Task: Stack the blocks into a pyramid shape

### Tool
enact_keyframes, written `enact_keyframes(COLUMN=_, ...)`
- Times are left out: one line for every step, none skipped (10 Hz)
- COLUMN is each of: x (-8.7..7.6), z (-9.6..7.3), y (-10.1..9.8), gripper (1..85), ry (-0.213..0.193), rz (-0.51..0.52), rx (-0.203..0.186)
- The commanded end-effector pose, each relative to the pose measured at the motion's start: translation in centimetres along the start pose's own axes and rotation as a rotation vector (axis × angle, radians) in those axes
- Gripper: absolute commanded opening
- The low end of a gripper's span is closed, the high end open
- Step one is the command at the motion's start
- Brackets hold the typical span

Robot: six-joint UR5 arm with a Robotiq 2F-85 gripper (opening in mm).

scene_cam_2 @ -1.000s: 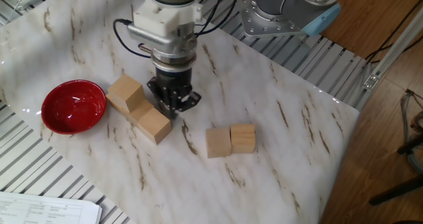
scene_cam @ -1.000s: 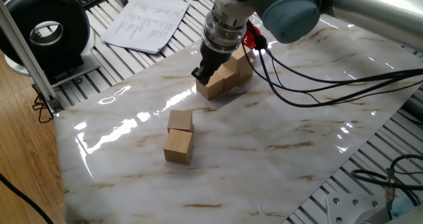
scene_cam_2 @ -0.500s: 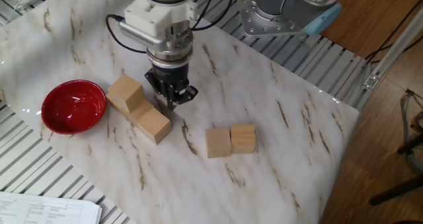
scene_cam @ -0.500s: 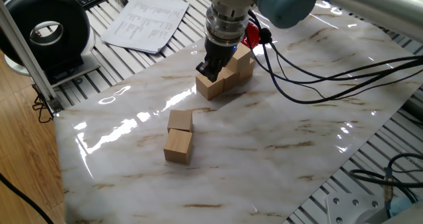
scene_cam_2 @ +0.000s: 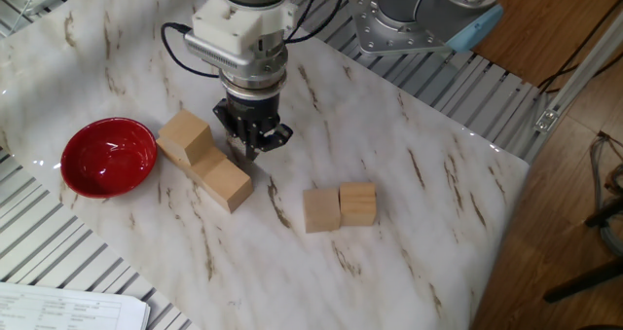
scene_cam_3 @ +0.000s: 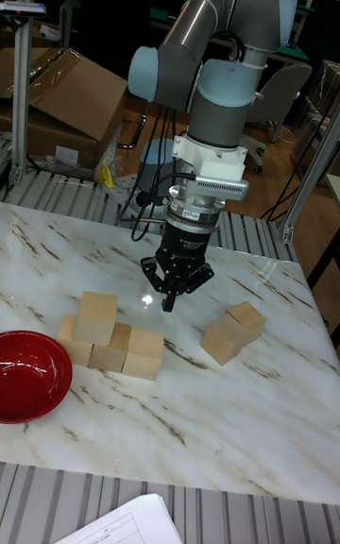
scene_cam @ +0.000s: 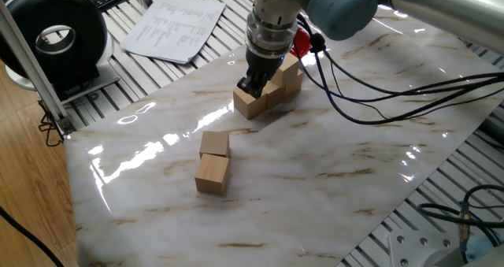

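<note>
Gripper [scene_cam_3: 174,297] hangs just above the partial stack [scene_cam_3: 109,336]: three blocks in a row near the red bowl [scene_cam_3: 30,376], a fourth on top at the bowl end. Fingers close together, nothing between them. Two loose blocks [scene_cam_2: 339,206] sit touching, well apart on the desk [scene_cam_2: 428,252]. Likely next: fetch one for the second layer. Paper sheet [scene_cam: 175,27] print too small to read.

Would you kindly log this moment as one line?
hand: shut, empty, above stack | stack: three base, one on top | loose blocks: two
</note>
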State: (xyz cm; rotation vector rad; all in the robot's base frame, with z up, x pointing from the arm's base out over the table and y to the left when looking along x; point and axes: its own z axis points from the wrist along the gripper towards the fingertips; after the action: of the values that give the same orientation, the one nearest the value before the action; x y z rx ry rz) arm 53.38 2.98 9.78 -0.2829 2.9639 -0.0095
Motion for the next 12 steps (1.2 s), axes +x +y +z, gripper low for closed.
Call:
enact_keyframes(x=-0.1, z=0.0, y=-0.5, gripper=1.0, ry=-0.007, rz=-0.023, rx=0.018)
enact_keyframes(x=0.3, z=-0.1, y=-1.6, gripper=1.0, ry=0.010, rz=-0.062, rx=0.061)
enact_keyframes(x=1.2, z=-0.2, y=-3.1, gripper=1.0, ry=0.048, rz=-0.125, rx=0.117)
enact_keyframes(x=2.0, z=-0.4, y=-4.4, gripper=1.0, ry=0.087, rz=-0.186, rx=0.162)
enact_keyframes(x=2.4, z=-0.6, y=-4.9, gripper=1.0, ry=0.111, rz=-0.232, rx=0.176)
enact_keyframes(x=2.7, z=-0.5, y=-4.4, gripper=1.0, ry=0.120, rz=-0.254, rx=0.157)
enact_keyframes(x=1.5, z=-0.4, y=-4.0, gripper=1.0, ry=0.077, rz=-0.281, rx=0.146)
enact_keyframes(x=-0.2, z=-0.1, y=-2.6, gripper=1.0, ry=0.000, rz=-0.240, rx=0.101)
enact_keyframes(x=-1.4, z=-0.1, y=-2.0, gripper=1.0, ry=-0.048, rz=-0.254, rx=0.085)
enact_keyframes(x=-1.6, z=-0.3, y=-3.1, gripper=1.0, ry=-0.046, rz=-0.343, rx=0.131)
enact_keyframes(x=-2.0, z=-0.3, y=-3.4, gripper=1.0, ry=-0.050, rz=-0.451, rx=0.145)
enact_keyframes(x=-2.6, z=-0.2, y=-2.0, gripper=1.0, ry=-0.084, rz=-0.491, rx=0.100)
